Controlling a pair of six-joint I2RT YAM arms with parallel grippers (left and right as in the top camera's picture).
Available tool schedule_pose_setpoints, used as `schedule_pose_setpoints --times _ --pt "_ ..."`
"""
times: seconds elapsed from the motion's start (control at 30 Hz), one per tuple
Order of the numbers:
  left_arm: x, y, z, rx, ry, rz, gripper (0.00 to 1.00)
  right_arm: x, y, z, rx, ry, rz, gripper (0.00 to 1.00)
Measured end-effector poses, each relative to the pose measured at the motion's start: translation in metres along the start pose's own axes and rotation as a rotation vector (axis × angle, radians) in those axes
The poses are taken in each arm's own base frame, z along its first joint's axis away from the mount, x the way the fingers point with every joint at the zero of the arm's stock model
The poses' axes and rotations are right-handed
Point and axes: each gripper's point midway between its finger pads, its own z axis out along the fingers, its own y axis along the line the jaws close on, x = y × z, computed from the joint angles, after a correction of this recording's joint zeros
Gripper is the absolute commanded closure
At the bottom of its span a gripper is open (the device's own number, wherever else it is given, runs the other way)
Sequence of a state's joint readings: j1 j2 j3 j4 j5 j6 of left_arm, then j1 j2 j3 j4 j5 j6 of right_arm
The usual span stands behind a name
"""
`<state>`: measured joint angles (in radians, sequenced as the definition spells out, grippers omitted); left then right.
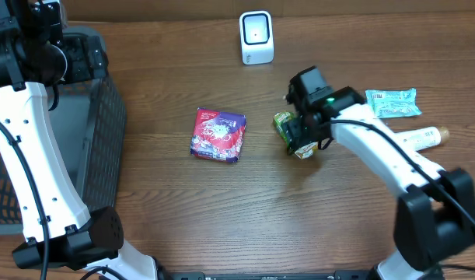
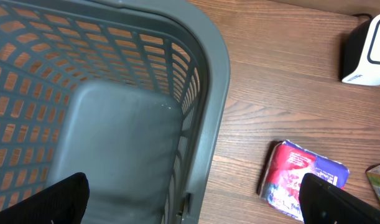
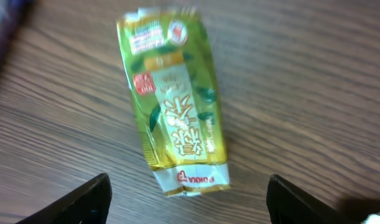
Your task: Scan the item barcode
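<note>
A green and yellow snack packet lies flat on the wooden table, and no barcode shows on its upper face. My right gripper hovers over its white-sealed end, open, with a finger on either side and not touching it. From overhead the packet sits right of centre, partly under the right gripper. The white scanner stands at the back centre. My left gripper is open and holds nothing, above the rim of the grey basket.
A red and purple packet lies mid-table and also shows in the left wrist view. A teal packet and a pale bottle lie at the right. The grey basket fills the left side.
</note>
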<state>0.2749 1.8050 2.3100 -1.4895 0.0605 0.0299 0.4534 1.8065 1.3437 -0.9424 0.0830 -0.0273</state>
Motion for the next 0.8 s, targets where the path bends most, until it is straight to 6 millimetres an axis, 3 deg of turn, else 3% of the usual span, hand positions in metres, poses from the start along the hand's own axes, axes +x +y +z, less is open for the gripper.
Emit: schedule_pose_setpoints --times 0.2,0.4,0.57,0.67,0.73,0.8 --pt "0.0 0.0 0.0 0.0 0.0 0.0 0.0 0.015 0.012 0.034 0.038 0.091 -0.096 0.19" --pt "0.0 0.0 0.0 0.0 0.0 0.0 0.0 0.018 0.008 0.043 0.077 0.119 -0.13 0.15" --pt "0.0 0.0 0.0 0.0 0.0 0.0 0.0 0.023 0.002 0.064 0.117 0.153 -0.141 0.15" --pt "0.0 0.0 0.0 0.0 0.001 0.0 0.0 0.019 -0.001 0.064 0.138 0.138 -0.141 0.15" --pt "0.0 0.0 0.0 0.0 0.0 0.0 0.0 0.016 -0.003 0.065 0.146 0.127 -0.135 0.2" --pt "0.0 0.0 0.0 0.0 0.0 0.0 0.01 0.013 -0.003 0.065 0.151 0.114 -0.117 0.33"
